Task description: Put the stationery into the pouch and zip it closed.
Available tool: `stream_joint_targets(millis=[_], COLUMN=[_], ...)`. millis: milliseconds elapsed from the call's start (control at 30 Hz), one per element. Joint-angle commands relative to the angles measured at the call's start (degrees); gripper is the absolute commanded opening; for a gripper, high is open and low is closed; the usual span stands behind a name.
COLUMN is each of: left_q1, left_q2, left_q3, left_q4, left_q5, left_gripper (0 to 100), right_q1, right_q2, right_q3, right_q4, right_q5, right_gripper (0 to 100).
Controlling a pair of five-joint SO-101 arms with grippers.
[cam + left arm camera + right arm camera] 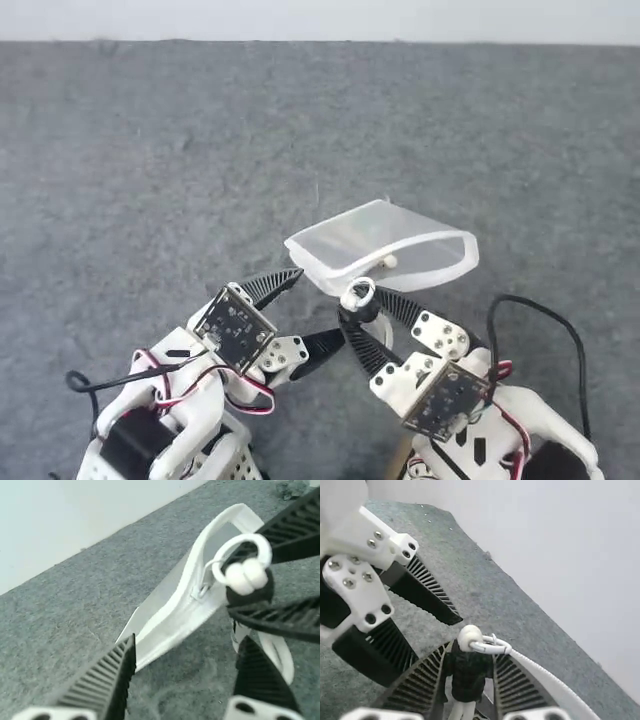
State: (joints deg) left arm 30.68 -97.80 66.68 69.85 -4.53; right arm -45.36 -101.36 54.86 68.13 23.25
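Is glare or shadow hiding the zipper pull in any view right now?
High view: soft even light, no hard shadows; pouch mildly shiny, zipper pull readable. Left wrist view: the pull's white ring and bead partly blend into the white zip. Right wrist view: bright wall behind, but the right hand's dark fingers set the pull off.

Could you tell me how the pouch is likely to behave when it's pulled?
Probably floppy: the pouch looks thin, see-through and saggy. Likely light, so it may slide when the right gripper tugs its zip pull.

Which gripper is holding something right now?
The right gripper, shut on a dark piece beside the pouch; the left gripper is open and empty.
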Motion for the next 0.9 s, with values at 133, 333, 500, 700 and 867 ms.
stream_joint_targets(millis=[133, 333, 500, 700, 867], left_q1=[0.4, 0.4, 0.4, 0.4, 0.4], left_q2=[-0.4, -0.5, -0.5, -0.5, -0.5], left_q3=[-2.9, -3.3, -5.9, -6.6, -8.6], left_q4=[0.1, 0.1, 3.2, 3.4, 3.6], left_q5=[-0.4, -0.1, -0.1, -0.1, -0.4], left_gripper=[30, 30, 30, 30, 30], right_q1=[-0.6, -0.3, -0.2, -0.2, 2.4], right_q2=[-1.3, -1.3, -1.3, -1.3, -1.3], right_q3=[-3.9, -4.8, -4.8, -5.1, -5.1], right_q4=[0.1, 0.3, 0.4, 0.4, 0.3], right_q5=[0.7, 0.7, 0.7, 0.7, 0.7], right_gripper=[0.6, 0.6, 0.6, 0.6, 0.6])
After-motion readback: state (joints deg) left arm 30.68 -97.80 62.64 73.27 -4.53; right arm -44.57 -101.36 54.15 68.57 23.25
